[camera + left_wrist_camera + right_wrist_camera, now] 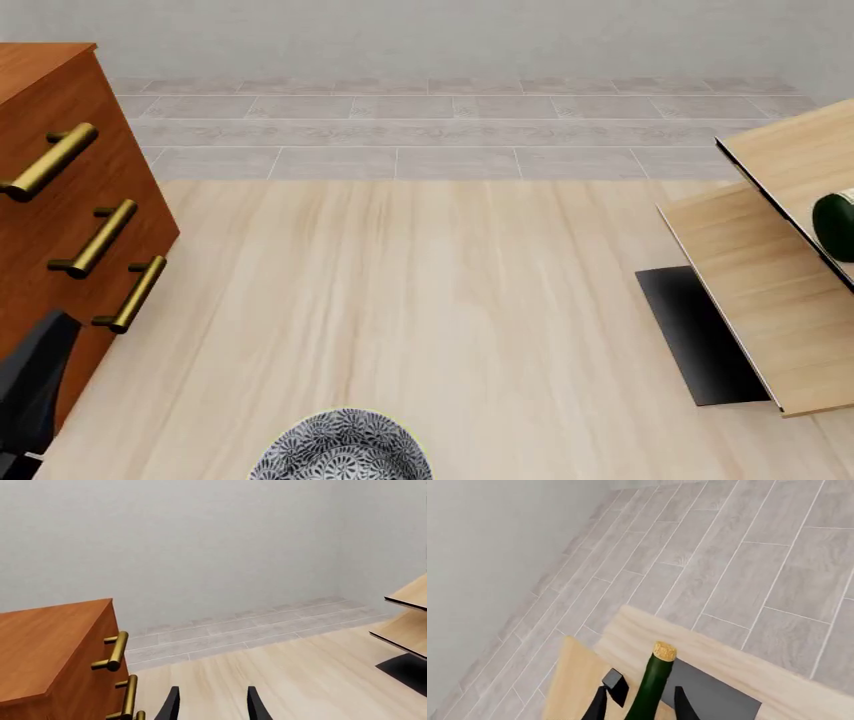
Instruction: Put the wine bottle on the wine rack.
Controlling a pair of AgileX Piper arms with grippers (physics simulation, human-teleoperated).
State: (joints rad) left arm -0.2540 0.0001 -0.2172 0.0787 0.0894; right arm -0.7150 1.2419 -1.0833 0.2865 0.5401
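In the right wrist view the dark green wine bottle [657, 672], with its tan cork, lies between the fingers of my right gripper [640, 696]. The jaws stand wide, with a gap on each side of the bottle's neck. Beneath it is a pale panel of the wine rack [570, 680]. In the front view the rack [761, 270] stands at the right edge on its black base plate [697, 335], with a bit of the bottle [838, 225] resting on a slanted panel. My left gripper [212, 696] is open and empty over the table, and the rack [403, 625] is to its right.
A reddish-brown cabinet [54, 200] with brass handles [107, 237] stands at the left. A patterned bowl [340, 450] sits at the near table edge. Part of the left arm [34, 385] shows at the lower left. Grey tiled floor and wall lie beyond.
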